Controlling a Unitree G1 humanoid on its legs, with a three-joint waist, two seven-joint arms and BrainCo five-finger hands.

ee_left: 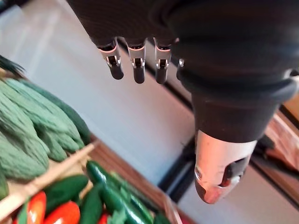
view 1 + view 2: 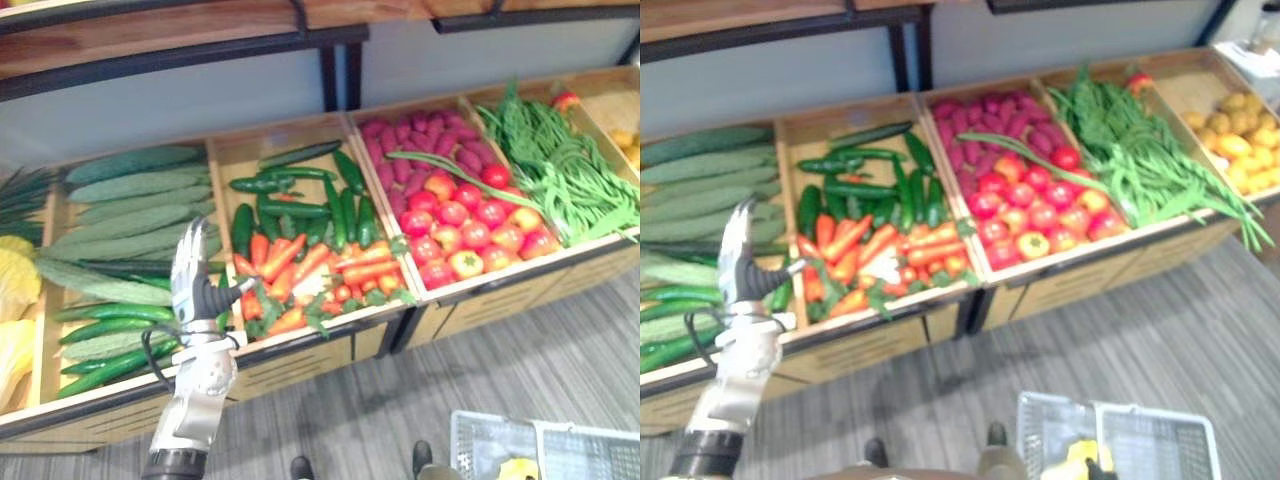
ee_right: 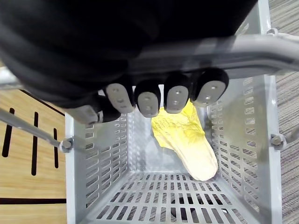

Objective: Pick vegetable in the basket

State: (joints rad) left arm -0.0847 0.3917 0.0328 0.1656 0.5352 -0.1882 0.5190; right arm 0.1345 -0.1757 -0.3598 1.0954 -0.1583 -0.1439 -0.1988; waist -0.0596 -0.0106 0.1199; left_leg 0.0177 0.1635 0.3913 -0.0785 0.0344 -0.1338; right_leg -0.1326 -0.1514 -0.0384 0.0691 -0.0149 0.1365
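Nearest, low on the right, a grey slatted basket (image 3: pixel 100 172) hangs over the striped floor (image 2: pixel 520 350). The right hand (image 3: pixel 176 95) has its dark-tipped fingers curled round the handle (image 3: pixel 266 45). The vegetable (image 3: pixel 187 140) lies inside the basket, leaning into a corner against the wall. It is pale yellow, crinkled and leafy at one end and narrowing to a smooth, creamy, rounded end that rests on the basket's floor. To the left and farther off, the left hand (image 2: pixel 190 290) is raised before the wooden stand (image 2: pixel 300 365), over the divider between two bins. Its fingers (image 1: pixel 138 70) are straight and side by side, its thumb (image 1: pixel 217 172) stands out to the side, and it holds nothing and touches nothing. Along the stand's near edge lie smooth green cucumbers (image 2: pixel 110 330) on the left, then carrots (image 2: pixel 300 265) with green tops, then red and yellowish tomatoes (image 2: pixel 465 230). Yellow leafy heads (image 2: pixel 15 290) sit at the far left. Behind these lie warty green gourds (image 2: pixel 130 215), dark green cucumbers (image 2: pixel 300 195) and purple roots (image 2: pixel 420 140). A heap of long green beans (image 2: pixel 560 170) fills the bin right of the tomatoes, and one strand trails across the roots. Small yellow fruits (image 2: pixel 1240 135) lie in the rightmost bin. Farthest, a wooden shelf (image 2: pixel 150 40) on a dark frame runs above the stand against a pale wall (image 2: pixel 150 110).
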